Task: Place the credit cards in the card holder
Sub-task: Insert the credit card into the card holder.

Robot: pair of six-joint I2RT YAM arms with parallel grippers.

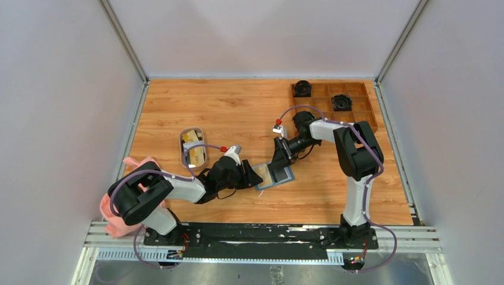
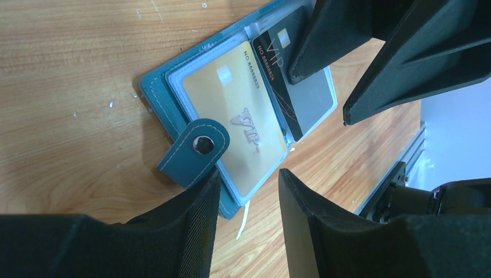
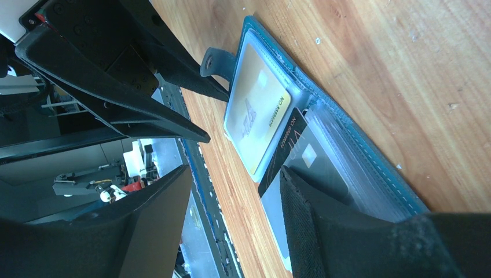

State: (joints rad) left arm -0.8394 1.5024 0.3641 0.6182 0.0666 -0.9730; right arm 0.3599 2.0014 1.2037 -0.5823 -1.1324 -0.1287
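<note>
From above, the open card holder (image 1: 275, 176) lies mid-table (image 1: 196, 107), with the left claw (image 1: 252, 175) and right claw (image 1: 279, 157) at its two ends. At the left wrist, that claw's jaws stand apart and empty, bottom centre, below the pocketed yellow card (image 2: 231, 116). At the right wrist, the jaws are apart, with one finger over the black card (image 3: 289, 145).

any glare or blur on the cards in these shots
Left wrist: gold card sharp, lettering legible, no strong glare; black card also readable. Right wrist: both cards steeply foreshortened, a pale bluish sheen over the gold one. Top external: evenly lit, holder too small to read any print.
</note>
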